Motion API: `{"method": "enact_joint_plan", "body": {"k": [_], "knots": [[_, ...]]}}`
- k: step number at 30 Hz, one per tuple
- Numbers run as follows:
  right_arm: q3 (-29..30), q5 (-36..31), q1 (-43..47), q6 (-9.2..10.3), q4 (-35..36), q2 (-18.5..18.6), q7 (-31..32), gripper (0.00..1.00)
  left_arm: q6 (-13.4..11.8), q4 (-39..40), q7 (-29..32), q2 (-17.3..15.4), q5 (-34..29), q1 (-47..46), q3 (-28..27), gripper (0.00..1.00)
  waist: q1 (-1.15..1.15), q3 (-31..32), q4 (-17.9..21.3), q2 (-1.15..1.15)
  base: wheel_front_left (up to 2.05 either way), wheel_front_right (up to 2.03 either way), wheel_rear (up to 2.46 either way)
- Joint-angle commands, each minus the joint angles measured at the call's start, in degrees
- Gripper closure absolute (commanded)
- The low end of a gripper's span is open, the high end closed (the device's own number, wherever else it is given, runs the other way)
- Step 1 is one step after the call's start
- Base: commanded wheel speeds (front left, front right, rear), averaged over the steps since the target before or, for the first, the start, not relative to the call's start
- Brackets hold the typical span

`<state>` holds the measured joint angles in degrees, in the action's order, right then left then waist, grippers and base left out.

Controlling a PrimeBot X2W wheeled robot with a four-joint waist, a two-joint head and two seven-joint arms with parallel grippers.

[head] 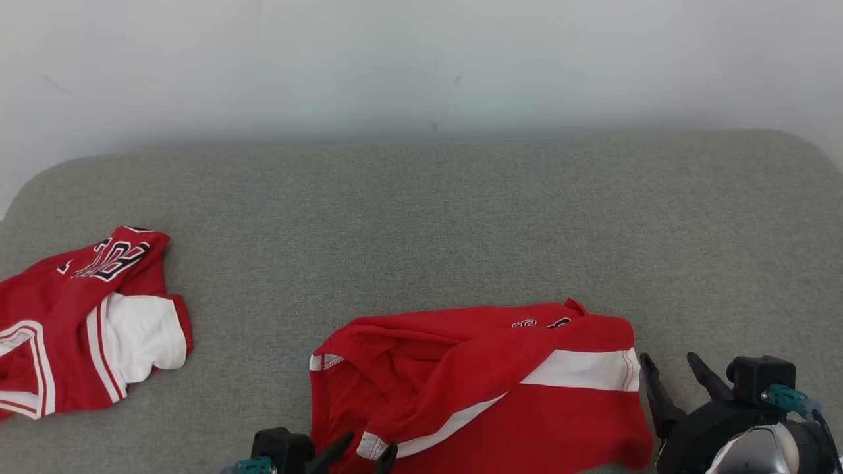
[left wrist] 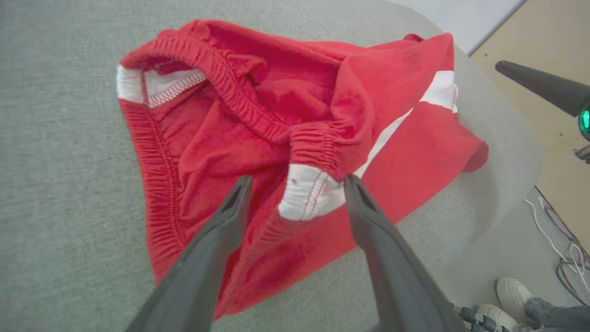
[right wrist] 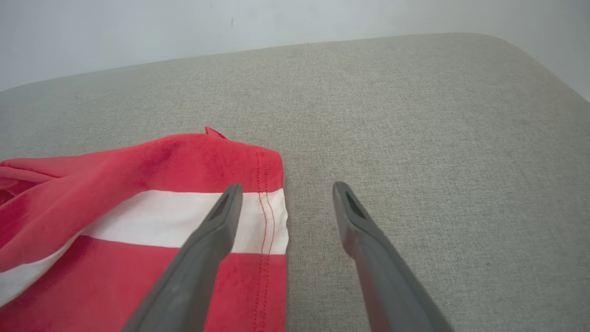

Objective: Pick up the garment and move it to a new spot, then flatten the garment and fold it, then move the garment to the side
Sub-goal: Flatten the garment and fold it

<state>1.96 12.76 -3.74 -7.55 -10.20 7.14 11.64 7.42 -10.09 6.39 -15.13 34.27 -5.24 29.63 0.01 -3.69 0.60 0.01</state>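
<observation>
Directly ahead in the head view, crumpled red shorts (head: 481, 388) of soft fabric with a white side stripe lie at the near edge of a wide grey woven cushion (head: 461, 217), slightly right of centre. Well apart from them, at the cushion's left end, lies a second red-and-white garment (head: 85, 322) with black lettering. A plain white wall (head: 421, 59) rises behind. The left gripper (head: 369, 447) pokes up at the bottom edge over the near left corner of the shorts, and the right gripper (head: 668, 362) stands just beside their right hem, its dark fingers spread.

Next, the left wrist view looks down on the shorts (left wrist: 258, 92) with the gathered waistband gaping open. The left gripper (left wrist: 297, 180) has its jaws wide, one on each side of the white end of the waistband, closed on nothing. At upper right one dark finger of the right gripper (left wrist: 544, 87) hangs over the beige floor (left wrist: 530, 46). Loose cables (left wrist: 562, 249) and a person's pale shoes (left wrist: 507, 295) show at lower right.

Lastly, in the right wrist view the right gripper (right wrist: 286, 189) is also wide and empty. One finger lies over the white stripe at the stitched hem of the shorts (right wrist: 138, 175), and the other lies over bare cushion. Whether either finger touches the cloth I cannot tell.
</observation>
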Motion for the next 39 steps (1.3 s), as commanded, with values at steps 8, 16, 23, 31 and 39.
{"method": "enact_joint_plan", "body": {"k": [8, 16, 23, 31, 39], "knots": [[-1.70, 0.58, -2.15, 0.13, -2.43, 1.29, 0.86, 0.00, 0.06, 2.57, 2.88, -2.91, 3.86, -0.55, 1.38, 0.00, -0.01, -0.85, 0.61, -0.01, 0.00, 0.00, 0.00], [-3.09, 2.48, -5.53, 0.13, -7.63, 1.66, 3.27, 0.00, 0.06, 3.70, 3.03, -4.13, 5.73, -0.99, 1.56, 0.49, -0.01, -1.81, 0.62, -0.01, 0.00, 0.00, 0.00], [-3.63, 4.70, -9.78, 0.13, -12.98, 0.75, 6.96, 0.00, 0.06, 3.93, 3.11, -4.50, 6.22, -1.61, 1.96, 0.33, -0.01, -2.75, 0.20, -0.01, 0.00, 0.00, 0.00], [-6.09, 8.09, -11.45, 0.13, -15.88, 1.28, 9.46, 0.09, 0.06, 3.58, 2.78, -4.82, 6.63, -2.34, 2.93, 0.33, -0.01, -2.90, -0.68, -0.01, 0.00, 0.00, 0.00], [-7.54, 10.15, -10.44, 0.13, -14.67, 1.96, 9.03, 1.00, 0.01, 3.16, 2.10, -4.92, 6.86, -2.57, 2.68, 0.58, -0.01, -2.73, -0.21, -0.01, 0.00, 0.00, 0.00]]}}
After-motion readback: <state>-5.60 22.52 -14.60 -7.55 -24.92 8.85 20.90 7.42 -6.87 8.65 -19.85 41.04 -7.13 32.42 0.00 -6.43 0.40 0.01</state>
